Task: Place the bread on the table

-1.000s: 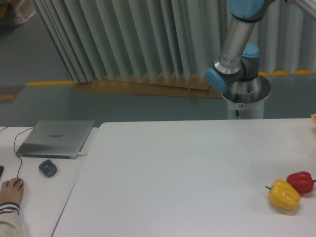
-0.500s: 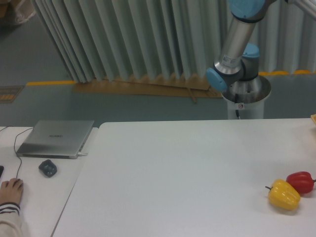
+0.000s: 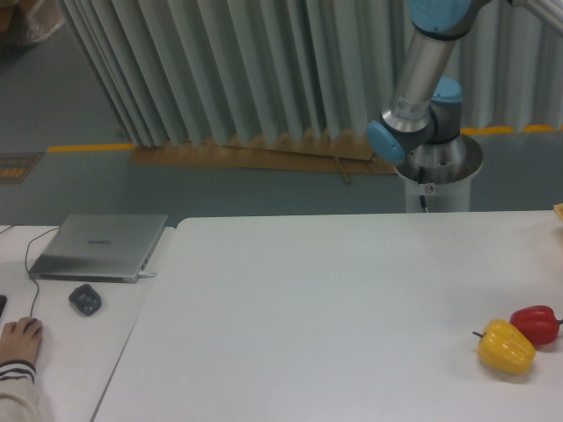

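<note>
The white table fills the lower middle and right of the camera view. Behind its far edge stands the arm's base, and the silver arm link rises from it and leaves the frame at the top right. The gripper is out of view. No bread shows clearly; a thin tan sliver sits at the right edge of the frame by the table's far corner, and I cannot tell what it is.
A yellow pepper and a red pepper lie touching near the table's right edge. On the narrower desk to the left are a closed laptop, a dark mouse and a person's hand.
</note>
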